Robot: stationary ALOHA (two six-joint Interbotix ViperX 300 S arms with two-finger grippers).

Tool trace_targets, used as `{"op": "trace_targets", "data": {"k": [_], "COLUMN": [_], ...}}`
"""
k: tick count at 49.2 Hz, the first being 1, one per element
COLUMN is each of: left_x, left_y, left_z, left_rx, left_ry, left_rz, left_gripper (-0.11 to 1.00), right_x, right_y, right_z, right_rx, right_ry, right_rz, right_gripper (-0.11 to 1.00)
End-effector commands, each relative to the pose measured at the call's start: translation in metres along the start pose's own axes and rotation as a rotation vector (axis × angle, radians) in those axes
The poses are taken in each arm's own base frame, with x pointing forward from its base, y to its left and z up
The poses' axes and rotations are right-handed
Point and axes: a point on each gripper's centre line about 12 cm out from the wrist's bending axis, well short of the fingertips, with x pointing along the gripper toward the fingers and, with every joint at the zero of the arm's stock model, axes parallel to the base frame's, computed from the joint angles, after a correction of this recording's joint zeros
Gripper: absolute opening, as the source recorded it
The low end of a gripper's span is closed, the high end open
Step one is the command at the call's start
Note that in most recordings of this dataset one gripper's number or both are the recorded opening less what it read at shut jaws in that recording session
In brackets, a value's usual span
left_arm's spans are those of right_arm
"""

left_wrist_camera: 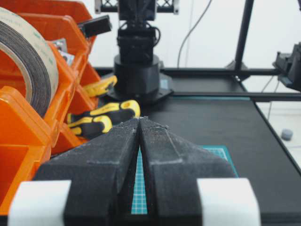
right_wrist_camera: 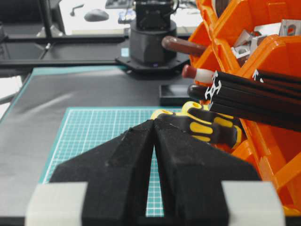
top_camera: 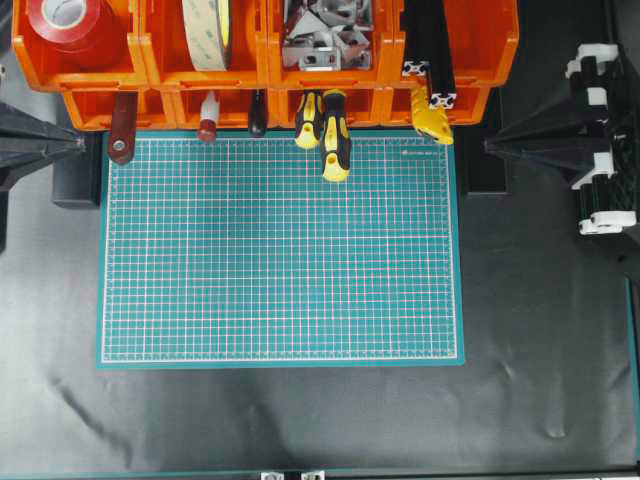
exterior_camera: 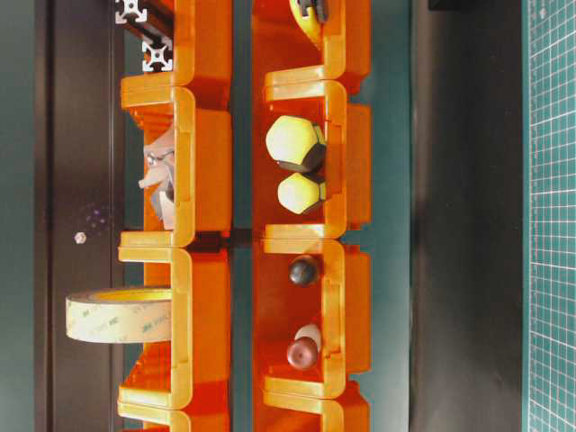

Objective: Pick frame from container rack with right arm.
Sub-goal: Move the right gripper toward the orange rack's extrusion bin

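Observation:
The orange container rack [top_camera: 265, 75] runs along the far edge of the table. It also shows in the table-level view [exterior_camera: 202, 162] and the right wrist view [right_wrist_camera: 263, 52]. Two black grooved frame bars [top_camera: 430, 45] lie in its upper bin at the right end of the overhead view, their slotted ends poking out over the front; these ends also show in the right wrist view [right_wrist_camera: 214, 89] and the table-level view [exterior_camera: 157, 54]. My right gripper [top_camera: 492, 147] [right_wrist_camera: 154, 121] is shut and empty, to the right of the rack, apart from the bars. My left gripper [top_camera: 80, 147] [left_wrist_camera: 139, 120] is shut and empty at the left.
A green cutting mat [top_camera: 280, 250] lies below the rack. Yellow-and-black screwdrivers [top_camera: 330, 130] and a yellow knife [top_camera: 432, 122] stick out of the lower bins, just under the bars. Tape rolls [top_camera: 210, 30], metal brackets [top_camera: 325, 35] and brown-handled tools [top_camera: 122, 125] fill other bins.

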Motion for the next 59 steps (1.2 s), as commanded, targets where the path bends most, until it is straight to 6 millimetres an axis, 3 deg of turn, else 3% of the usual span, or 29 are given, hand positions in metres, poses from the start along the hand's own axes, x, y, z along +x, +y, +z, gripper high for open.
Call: {"op": "trace_targets", "data": {"k": [1,12,27,35,46,59], "left_x": [0.002,-0.007,-0.014,-0.012,-0.013,-0.012], "left_y": [-0.002,-0.001,-0.001,0.0,0.001,0.001], "left_z": [0.023,0.052,0.053,0.05,0.05,0.049], "left_rx": [0.03,0.035,0.032,0.032,0.033,0.03], "left_ry": [-0.061,-0.091,-0.023,-0.011,-0.011,-0.003], "left_rz": [-0.015,-0.008,-0.006,0.0,0.006,0.006], "left_gripper": [0.06,0.0,0.0,0.0,0.0,0.0], "right_x": [0.0,-0.009,-0.013,-0.003,0.023,0.047], "right_y": [0.002,0.005,0.014,0.016,0.024,0.036], "right_z": [0.015,0.06,0.108,0.116,0.128,0.11], "right_rx": [0.007,0.007,-0.024,-0.116,-0.308,-0.569], "right_ry": [-0.043,0.095,0.392,0.588,0.676,0.816], "right_rz": [0.01,0.025,0.065,0.051,-0.006,-0.251], "right_gripper": [0.02,0.02,0.02,0.02,0.02,0.02]}}
